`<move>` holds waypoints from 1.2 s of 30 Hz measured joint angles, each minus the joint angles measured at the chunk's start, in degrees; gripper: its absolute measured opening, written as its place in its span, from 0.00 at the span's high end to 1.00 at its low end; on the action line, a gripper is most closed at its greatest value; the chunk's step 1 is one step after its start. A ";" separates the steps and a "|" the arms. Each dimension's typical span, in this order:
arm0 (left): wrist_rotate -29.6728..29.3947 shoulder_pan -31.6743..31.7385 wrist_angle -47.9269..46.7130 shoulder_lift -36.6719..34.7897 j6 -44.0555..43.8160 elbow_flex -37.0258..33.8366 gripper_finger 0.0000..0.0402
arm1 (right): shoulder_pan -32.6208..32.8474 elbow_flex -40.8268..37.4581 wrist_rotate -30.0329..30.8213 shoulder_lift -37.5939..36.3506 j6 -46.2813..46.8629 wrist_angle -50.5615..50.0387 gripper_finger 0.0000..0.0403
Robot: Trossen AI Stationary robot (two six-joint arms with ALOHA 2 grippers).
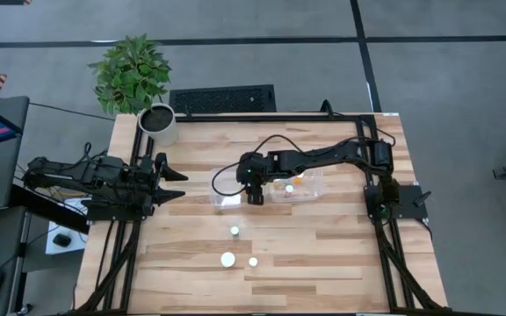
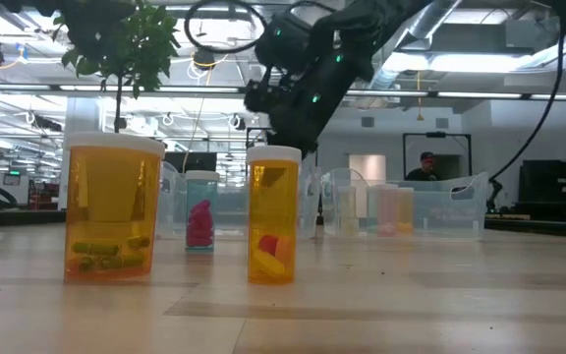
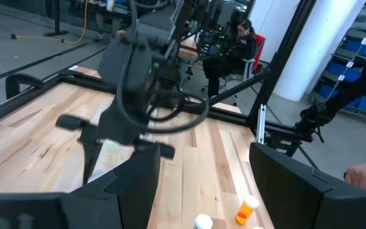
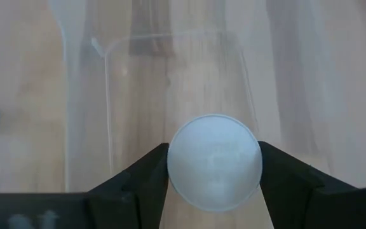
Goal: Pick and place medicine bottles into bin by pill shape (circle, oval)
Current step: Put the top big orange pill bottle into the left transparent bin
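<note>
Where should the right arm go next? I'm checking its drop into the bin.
Probably lower a little, then open: the right gripper grips a white-capped medicine bottle between its fingers, above the empty clear plastic bin.

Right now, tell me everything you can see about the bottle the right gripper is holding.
The bottle shows mainly as a round white cap, seen from straight above, matte and plastic-looking. The right gripper grips it from both sides, a dark finger pressed against each edge of the cap. It hangs upright over a clear plastic bin on the wooden table. Its body and pills are hidden under the cap.
</note>
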 joint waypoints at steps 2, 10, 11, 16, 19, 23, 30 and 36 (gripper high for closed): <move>0.00 0.00 -0.04 0.00 -0.02 0.00 0.41 | -0.02 -0.09 -0.36 0.08 -0.10 -0.32 0.44; 0.00 0.00 -0.09 0.00 -0.33 0.00 0.41 | -0.17 -0.17 -0.45 -0.50 -0.10 -1.06 0.43; 0.00 0.00 -0.06 0.00 -0.38 0.00 0.41 | -0.17 -0.17 -0.45 -0.50 -0.10 -1.19 0.43; 0.00 0.00 -0.04 0.00 -0.42 0.00 0.41 | -0.17 -0.15 -0.47 -0.26 -0.38 -1.30 0.43; 0.00 0.00 -0.02 0.00 -0.42 0.00 0.41 | -0.43 -0.15 -0.67 -0.22 -0.42 -1.31 0.43; 0.00 0.00 -0.02 0.00 -0.42 0.00 0.41 | -0.46 -0.17 -0.67 -0.11 -0.45 -1.52 0.40; 0.00 0.00 0.00 0.00 -0.42 0.00 0.41 | -0.46 -0.24 -0.65 -0.02 -0.58 -2.15 0.34; 0.00 0.00 0.04 0.00 -0.55 0.00 0.41 | -0.44 0.65 -0.63 -1.39 -0.60 -3.55 0.34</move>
